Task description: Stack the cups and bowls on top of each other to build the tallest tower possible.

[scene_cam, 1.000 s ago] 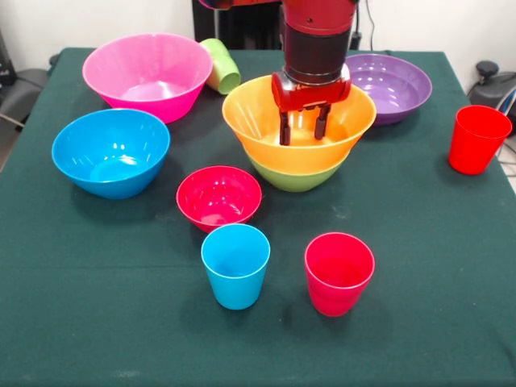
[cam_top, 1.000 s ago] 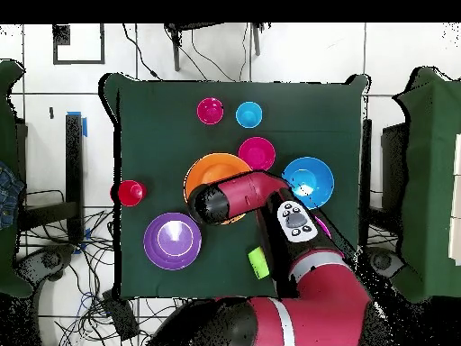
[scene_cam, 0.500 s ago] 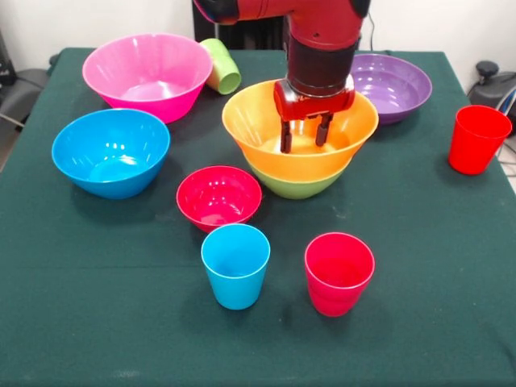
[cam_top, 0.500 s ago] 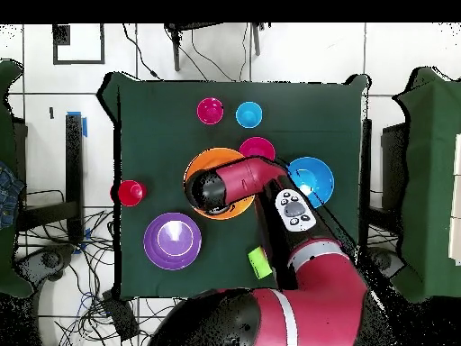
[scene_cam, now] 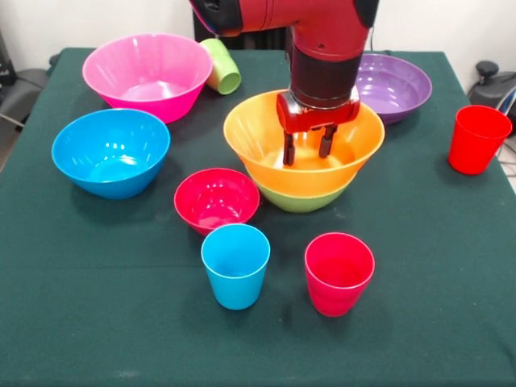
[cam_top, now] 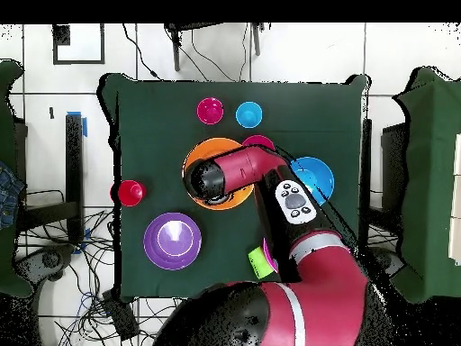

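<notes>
Spreading across the whole scene, the green-covered table (scene_cam: 451, 306) carries everything, and the red arm (scene_cam: 322, 40) comes down over its middle. Next in size, the pink bowl (scene_cam: 147, 74) sits at the far left in the front view, with the orange bowl (scene_cam: 266, 129) nested in the lime green bowl (scene_cam: 300, 199) at the centre; that pair is the only start of a tower so far. The blue bowl (scene_cam: 110, 151) stands apart on the left, the purple bowl (scene_cam: 393, 86) behind the orange one, and the small red bowl (scene_cam: 217, 198) just left of the pair, very near or touching it. Smaller again are the cups: a sky blue cup (scene_cam: 235, 265) and a red cup (scene_cam: 339, 272) upright at the front, another red cup (scene_cam: 477, 139) at the right edge, and a lime green cup (scene_cam: 220, 65) lying tipped beside the pink bowl. Smallest, the gripper (scene_cam: 305, 151) hangs inside the orange bowl, jaws wide open and holding nothing. If the fingers catch the bowl's wall, I judge they could drag the nested pair into the red bowl or tip it. No brand, label or writing can be read anywhere.
</notes>
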{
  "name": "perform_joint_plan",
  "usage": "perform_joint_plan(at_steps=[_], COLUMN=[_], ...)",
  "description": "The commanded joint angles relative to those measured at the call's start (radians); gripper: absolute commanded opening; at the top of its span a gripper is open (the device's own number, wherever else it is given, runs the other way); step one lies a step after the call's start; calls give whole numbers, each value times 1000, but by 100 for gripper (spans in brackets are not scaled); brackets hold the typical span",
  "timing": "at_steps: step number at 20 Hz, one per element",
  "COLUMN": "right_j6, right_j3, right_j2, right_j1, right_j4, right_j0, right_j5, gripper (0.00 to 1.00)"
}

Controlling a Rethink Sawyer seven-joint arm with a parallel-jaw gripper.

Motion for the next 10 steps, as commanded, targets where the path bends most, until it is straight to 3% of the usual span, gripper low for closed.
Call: perform_joint_plan(at_steps=[1, 10], right_j6=[-260, -246], right_j3=[-181, -193], right_j2=[125, 155], right_j1=[157, 174], right_j4=[-153, -168], right_j0=[-15, -33], right_j5=[-168, -166], gripper=[100, 100])
